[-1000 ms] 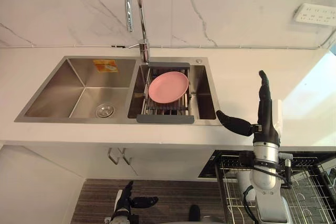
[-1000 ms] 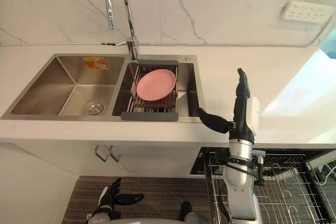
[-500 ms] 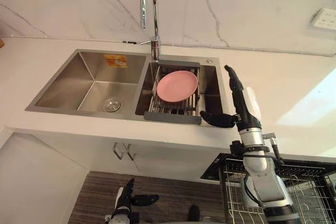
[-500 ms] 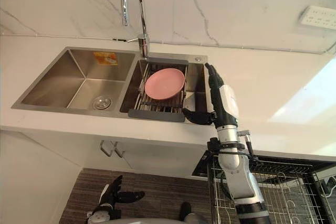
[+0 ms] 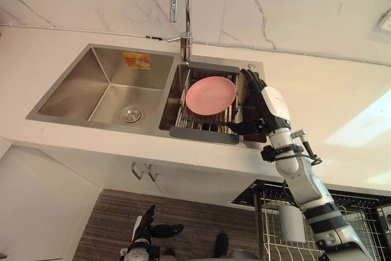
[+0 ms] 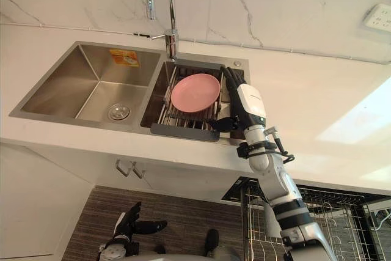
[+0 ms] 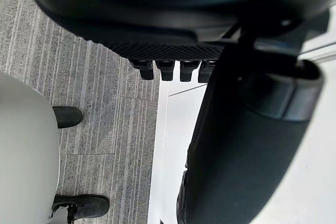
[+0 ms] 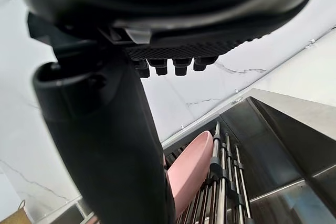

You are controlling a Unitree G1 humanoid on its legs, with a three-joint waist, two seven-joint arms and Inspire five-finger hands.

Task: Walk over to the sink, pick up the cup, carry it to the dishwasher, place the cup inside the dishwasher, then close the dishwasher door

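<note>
My right hand reaches over the right rim of the sink's right basin, fingers straight and open, thumb pointing toward the dish rack. Nothing is held in it. A pink plate lies on that rack, and it also appears past the thumb in the right wrist view as the pink plate. The strip of basin under the hand is hidden. A pale cup-like cylinder stands in the dishwasher rack below my forearm. My left hand hangs open low by the floor.
The left basin holds just its drain. A tall chrome faucet rises between the basins. White counter runs to the right, with a wall outlet above. Cabinet handles sit under the sink.
The camera has shifted. My right hand has moved left and forward, from above the counter to over the right basin's rim, and has tipped toward the rack. The left hand stays low.
</note>
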